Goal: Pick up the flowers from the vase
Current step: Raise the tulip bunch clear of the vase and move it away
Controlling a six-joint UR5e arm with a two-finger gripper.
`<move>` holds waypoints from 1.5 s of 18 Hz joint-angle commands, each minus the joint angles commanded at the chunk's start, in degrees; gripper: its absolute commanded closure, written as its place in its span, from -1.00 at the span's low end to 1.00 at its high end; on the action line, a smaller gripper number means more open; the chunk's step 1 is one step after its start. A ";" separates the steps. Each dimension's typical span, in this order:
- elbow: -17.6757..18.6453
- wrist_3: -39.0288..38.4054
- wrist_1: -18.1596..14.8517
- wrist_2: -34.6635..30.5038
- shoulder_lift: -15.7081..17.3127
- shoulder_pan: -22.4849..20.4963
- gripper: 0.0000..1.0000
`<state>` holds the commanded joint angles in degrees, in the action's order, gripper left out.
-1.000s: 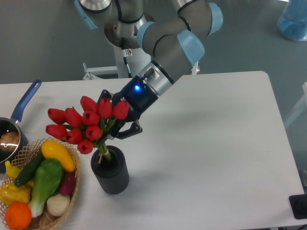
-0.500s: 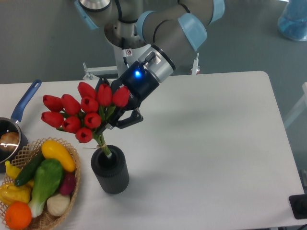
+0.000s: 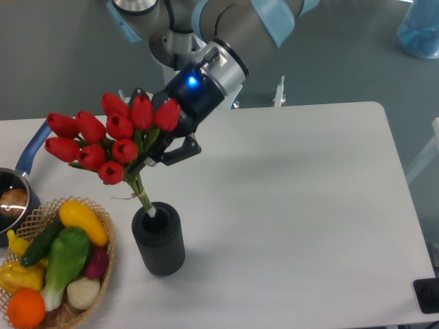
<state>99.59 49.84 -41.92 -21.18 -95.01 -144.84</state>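
The flowers (image 3: 110,137), a bunch of red tulip buds with green leaves, hang tilted to the left above the table. My gripper (image 3: 159,147) is shut on the bunch just under the buds, coming in from the upper right. The tied green stems (image 3: 140,195) slant down to the mouth of the vase (image 3: 158,238), a dark grey ribbed cylinder standing upright near the table's front. The stem tips sit at the vase's opening; whether they still reach inside cannot be told.
A wicker basket (image 3: 103,271) of vegetables and fruit stands left of the vase at the front left corner. A blue-handled saucepan (image 3: 27,164) sits at the left edge behind it. The white table (image 3: 309,205) stretches to the right.
The gripper has risen and shifted up-left with the flowers, drawing the stems upward out of the vase. The vase has stayed in place.
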 joint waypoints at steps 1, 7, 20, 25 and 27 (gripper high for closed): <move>-0.44 -0.53 0.00 -0.09 -0.09 0.00 0.18; -1.41 -2.90 -0.17 -0.17 0.35 -1.05 0.18; -1.50 -0.36 -0.17 -0.35 -2.11 -12.65 0.18; -0.53 0.70 -0.09 -0.53 -2.37 -14.06 0.18; -0.44 0.70 -0.09 -0.44 -2.37 -14.50 0.18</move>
<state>99.14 50.54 -42.01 -21.62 -97.38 -159.34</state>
